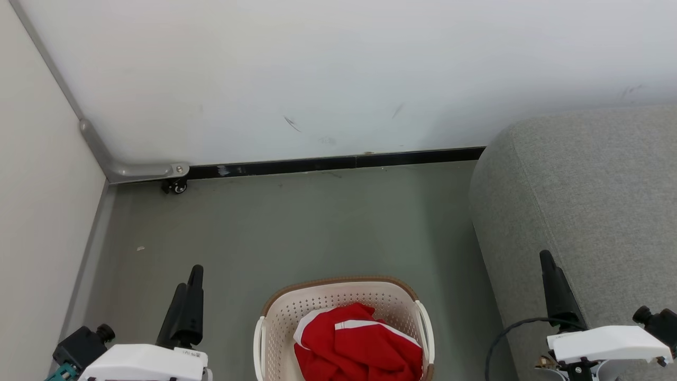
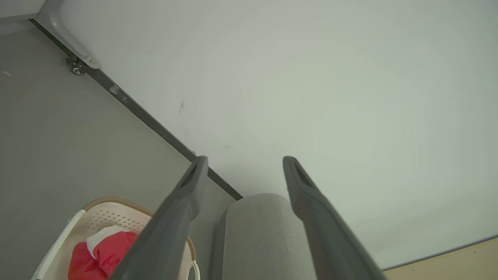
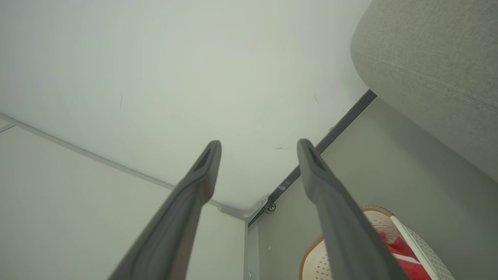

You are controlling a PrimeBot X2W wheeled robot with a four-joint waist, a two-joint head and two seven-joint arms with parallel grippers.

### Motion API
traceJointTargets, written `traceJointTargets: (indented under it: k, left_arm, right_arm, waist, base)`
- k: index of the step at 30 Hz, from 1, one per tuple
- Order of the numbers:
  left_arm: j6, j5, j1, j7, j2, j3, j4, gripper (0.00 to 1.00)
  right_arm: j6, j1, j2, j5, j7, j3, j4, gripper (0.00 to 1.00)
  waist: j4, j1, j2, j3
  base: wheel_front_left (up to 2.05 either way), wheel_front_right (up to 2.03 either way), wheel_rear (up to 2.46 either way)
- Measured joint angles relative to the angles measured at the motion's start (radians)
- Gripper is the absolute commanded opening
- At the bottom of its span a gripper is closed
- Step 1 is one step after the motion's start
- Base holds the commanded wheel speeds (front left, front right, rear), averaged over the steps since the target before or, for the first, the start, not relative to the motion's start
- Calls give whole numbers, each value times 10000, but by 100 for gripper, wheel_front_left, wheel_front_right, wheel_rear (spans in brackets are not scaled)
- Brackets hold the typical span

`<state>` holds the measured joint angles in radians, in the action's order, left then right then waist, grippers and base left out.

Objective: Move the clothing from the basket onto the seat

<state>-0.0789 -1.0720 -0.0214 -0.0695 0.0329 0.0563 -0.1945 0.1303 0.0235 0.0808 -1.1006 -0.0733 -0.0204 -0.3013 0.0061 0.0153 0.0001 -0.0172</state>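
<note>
Clothing (image 1: 357,344), one red striped fabric heap, fills one cream plastic basket (image 1: 283,317) beside one grey upholstered seat (image 1: 582,201); left gripper (image 2: 243,160), right gripper (image 3: 258,144) gape.

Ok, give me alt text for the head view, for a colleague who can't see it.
Red clothing with white stripes lies bunched in the cream basket on the grey floor, bottom centre. The grey seat stands to the basket's right, by the white wall. The left gripper and right gripper hang at the lower corners, holding nothing.
</note>
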Motion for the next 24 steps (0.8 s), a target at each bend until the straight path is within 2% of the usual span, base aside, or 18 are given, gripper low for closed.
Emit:
traceJointTargets:
  k: [14,20,24]
  left_arm:
    - [295,3037,-2,-445,265,729,387,100]
    - [535,4514,-1,-652,332,1129,458,100]
    - [771,5335,4,-855,347,1302,453,100]
  right_arm:
    - [0,22,-151,2372,-470,-21,-180,100]
    - [0,23,-228,3691,-614,-69,-347,100]
    - [0,24,-261,4337,-642,-115,-491,100]
  waist:
    - [24,-110,0,87]
    - [41,-136,-1,133]
    - [49,-139,0,148]
  base:
    - [0,0,0]
    - [0,0,0]
    - [0,0,0]
